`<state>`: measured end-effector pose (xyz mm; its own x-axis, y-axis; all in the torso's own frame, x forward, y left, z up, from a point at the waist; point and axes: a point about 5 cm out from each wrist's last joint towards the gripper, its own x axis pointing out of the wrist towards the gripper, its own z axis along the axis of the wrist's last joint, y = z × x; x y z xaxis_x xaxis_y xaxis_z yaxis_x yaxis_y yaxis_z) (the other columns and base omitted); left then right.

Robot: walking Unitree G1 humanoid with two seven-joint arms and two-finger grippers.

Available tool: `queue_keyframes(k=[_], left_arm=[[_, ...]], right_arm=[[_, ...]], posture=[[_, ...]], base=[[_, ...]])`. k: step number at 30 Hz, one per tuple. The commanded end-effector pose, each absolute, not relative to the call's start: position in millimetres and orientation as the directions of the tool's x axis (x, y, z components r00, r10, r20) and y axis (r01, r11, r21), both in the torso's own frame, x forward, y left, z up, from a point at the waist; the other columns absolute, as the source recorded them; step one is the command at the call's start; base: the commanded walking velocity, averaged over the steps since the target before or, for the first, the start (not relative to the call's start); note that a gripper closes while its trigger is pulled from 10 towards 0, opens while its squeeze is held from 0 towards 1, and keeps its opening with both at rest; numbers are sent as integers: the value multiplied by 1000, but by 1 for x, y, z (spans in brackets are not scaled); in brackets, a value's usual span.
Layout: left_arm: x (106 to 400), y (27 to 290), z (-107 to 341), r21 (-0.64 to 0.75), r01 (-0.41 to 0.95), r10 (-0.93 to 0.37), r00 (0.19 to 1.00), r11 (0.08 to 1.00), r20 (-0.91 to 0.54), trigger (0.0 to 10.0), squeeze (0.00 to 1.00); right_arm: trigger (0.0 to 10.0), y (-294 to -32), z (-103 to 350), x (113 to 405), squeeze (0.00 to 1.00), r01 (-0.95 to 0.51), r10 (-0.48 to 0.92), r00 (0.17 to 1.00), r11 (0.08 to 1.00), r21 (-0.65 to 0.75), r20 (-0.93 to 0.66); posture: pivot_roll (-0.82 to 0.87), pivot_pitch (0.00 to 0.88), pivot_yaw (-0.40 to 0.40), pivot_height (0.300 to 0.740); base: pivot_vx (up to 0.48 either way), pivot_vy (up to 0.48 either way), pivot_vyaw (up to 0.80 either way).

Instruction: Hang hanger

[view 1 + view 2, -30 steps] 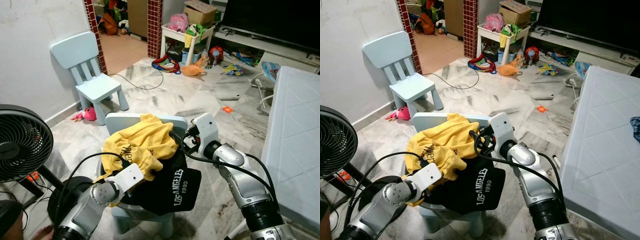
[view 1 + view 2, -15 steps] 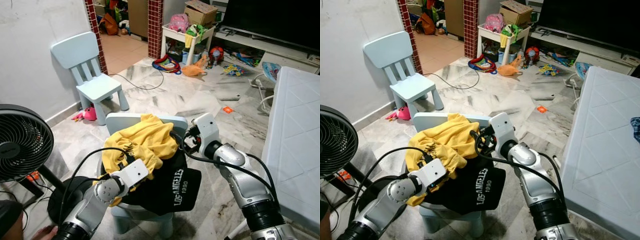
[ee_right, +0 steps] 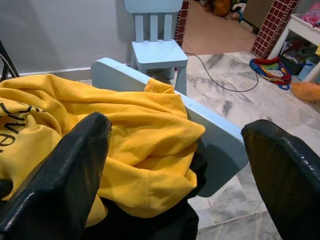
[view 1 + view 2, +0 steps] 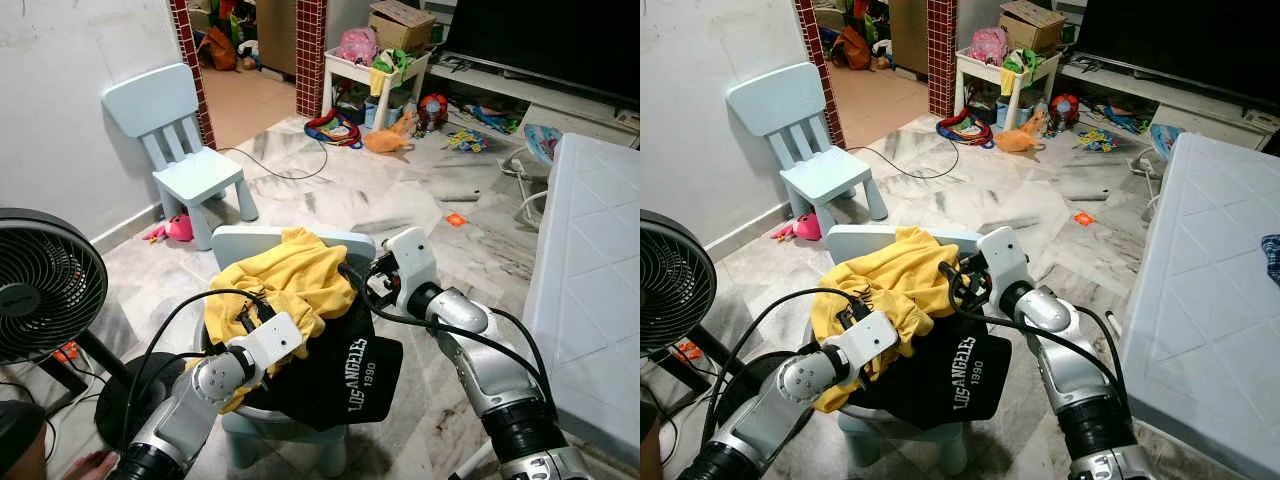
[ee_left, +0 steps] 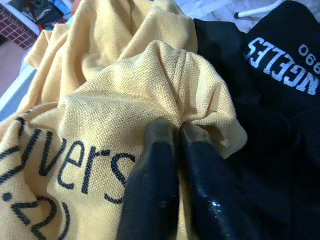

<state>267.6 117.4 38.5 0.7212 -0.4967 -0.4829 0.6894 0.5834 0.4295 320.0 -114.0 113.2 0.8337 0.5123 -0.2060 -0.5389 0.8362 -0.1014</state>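
Your left end effector (image 5: 176,131) has crept further onto the yellow shirt (image 4: 285,280), pinching a fold; your right end effector (image 3: 175,165) hovers wide beside the chair back (image 3: 215,135).

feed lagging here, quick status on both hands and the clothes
Left hand shut on yellow shirt. Right hand open beside it. Black shirt underneath, on chair.

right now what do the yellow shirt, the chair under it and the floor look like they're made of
Yellow shirt: knit cotton-like piqué, matte; the left wrist view shows a fine pebbled weave, pinched by the left gripper.
Chair: probably moulded plastic, pale blue, smooth with rounded edges.
Floor: looks like polished marble or marble-look tile, grey-veined with joint lines.
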Motion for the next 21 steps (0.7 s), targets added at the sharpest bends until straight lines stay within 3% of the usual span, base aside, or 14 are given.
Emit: queue_keyframes(k=[1,5,16,17,21], left_arm=[[269,116,44,426,674,-505,737,604,-449,0,0],[275,114,62,414,604,-504,796,681,-335,0,0],[284,107,92,368,552,-520,833,748,-191,0,0],[286,106,108,236,510,-501,860,827,-102,0,0],[281,120,133,1,420,-419,907,908,36,0,0]], right_arm=[[10000,-113,116,322,0,-543,516,834,832,-116,-197],[10000,-113,112,323,0,-539,513,835,836,-108,-198],[10000,-108,116,332,0,-537,515,839,836,-111,-175],[10000,-107,116,332,0,-535,514,841,838,-111,-171],[10000,-107,115,331,0,-530,512,844,841,-109,-162]], posture=[[6,0,-34,740],[12,0,-36,740],[21,0,-44,740],[20,0,-41,740],[25,0,-38,740]], base=[[0,0,0],[0,0,0],[0,0,0],[0,0,0],[0,0,0]])
